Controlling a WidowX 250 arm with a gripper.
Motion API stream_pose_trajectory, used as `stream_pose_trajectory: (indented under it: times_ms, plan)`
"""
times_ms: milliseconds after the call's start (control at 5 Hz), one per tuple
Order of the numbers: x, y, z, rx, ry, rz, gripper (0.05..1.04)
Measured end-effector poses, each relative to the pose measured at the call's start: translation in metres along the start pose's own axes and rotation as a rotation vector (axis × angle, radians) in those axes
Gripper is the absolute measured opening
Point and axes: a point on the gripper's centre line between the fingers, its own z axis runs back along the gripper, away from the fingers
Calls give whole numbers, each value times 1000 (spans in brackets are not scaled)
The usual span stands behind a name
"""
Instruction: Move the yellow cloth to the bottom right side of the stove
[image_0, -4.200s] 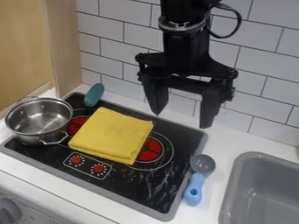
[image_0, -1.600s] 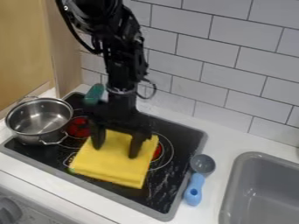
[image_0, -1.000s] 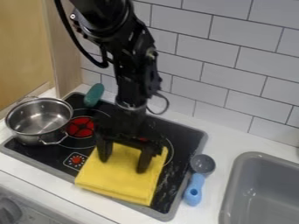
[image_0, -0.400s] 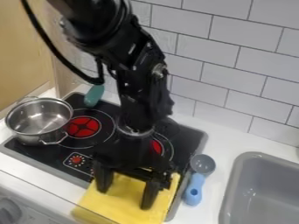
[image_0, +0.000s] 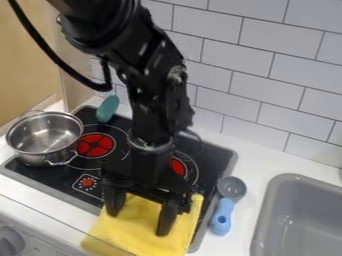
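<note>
Cloth (image_0: 137, 241): plain yellow, squarish, lightly rumpled, lying at the stove's (image_0: 50, 176) front right, lapping over its front edge. My tool (image_0: 137, 223) is open, fingers spread, tips down on the cloth, not pinching.

So your stove (image_0: 67, 196) has the pot (image_0: 45, 138) on its left side, and some item (image_0: 107, 109) you can't really make out at the back-left corner. Your cloth (image_0: 132, 237) is at the front right, hanging past the front edge, gripper (image_0: 137, 223) right over it. Scoop's (image_0: 222, 218) along the right edge, sink (image_0: 266, 210) farther right, wall (image_0: 257, 82) behind.
</note>
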Motion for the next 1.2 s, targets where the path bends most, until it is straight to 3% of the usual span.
stream_pose_trajectory:
  times_ms: [600,800,1000,1200]
  plan:
    - [18,14,47,-38,-59,53,1000]
    - [18,12,56,-50,-38,46,1000]
    - [26,11,62,-54,-59,42,1000]
    - [56,18,55,-57,-68,85,1000]
